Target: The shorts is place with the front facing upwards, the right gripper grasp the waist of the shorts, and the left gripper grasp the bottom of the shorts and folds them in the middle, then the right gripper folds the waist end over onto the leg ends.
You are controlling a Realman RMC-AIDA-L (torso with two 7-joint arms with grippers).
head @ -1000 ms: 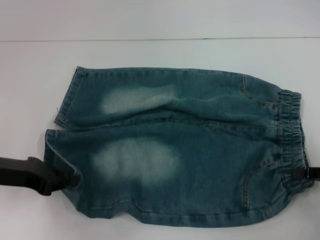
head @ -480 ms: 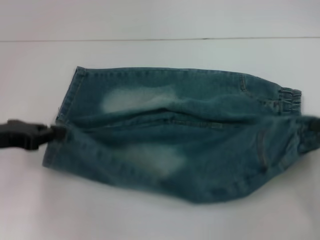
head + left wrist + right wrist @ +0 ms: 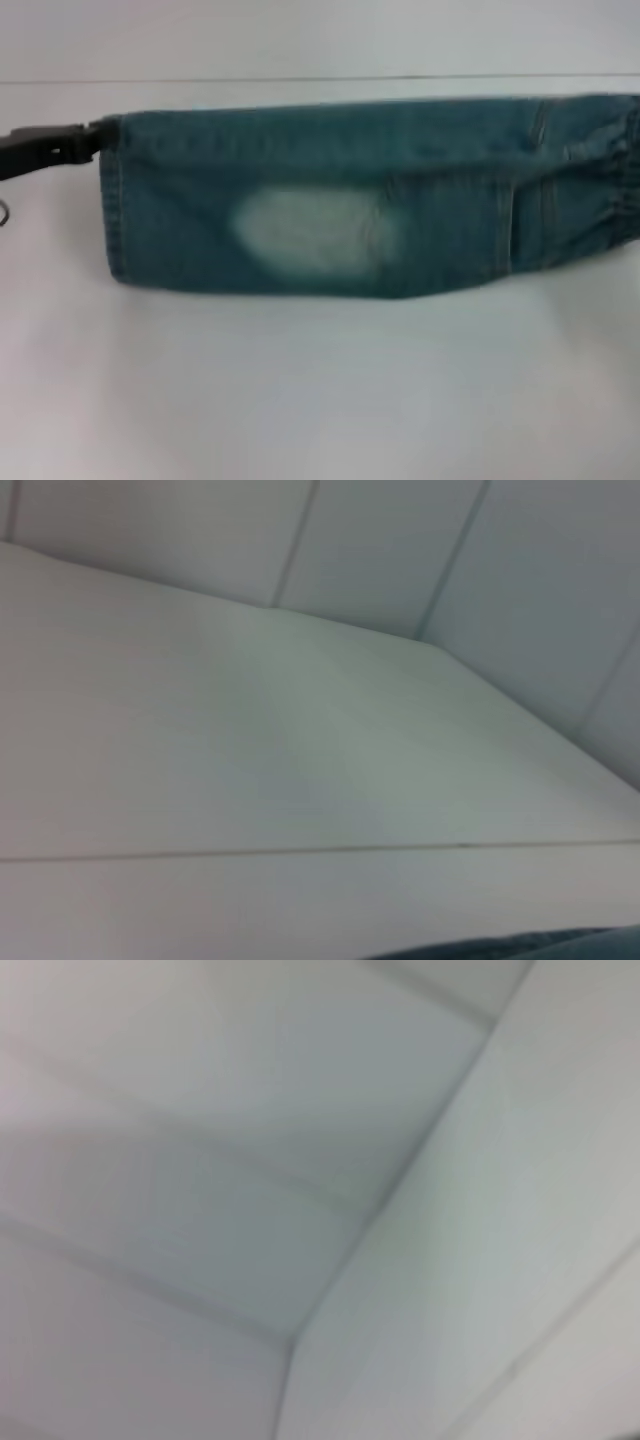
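One worktop (image 3: 300,400): white, plain surface filling the head view, a thin seam line running across its far part; the left wrist view shows the same white surface and seam, with pale panelled wall behind

One pair of shorts (image 3: 330,200): blue denim, folded lengthwise into a long narrow band lying across the worktop from the robot's left to its right. Upper edge straight and taut, lower edge resting on the worktop. Pale washed-out patch near the middle of the upward face. Leg hems at the left end, with a stitched hem line visible; elasticated gathered waist at the right end, running to the picture's right edge. A sliver of the denim also shows at the lower edge of the left wrist view (image 3: 520,946)

One left claw (image 3: 95,140): dark, entering from the left edge of the head view, closed upon the upper corner of the leg-hem end of the shorts, fingers pinching the cloth at the fold line

One right claw: beyond the waist end, just past the right edge of the head view; it is closed, most likely on the cloth
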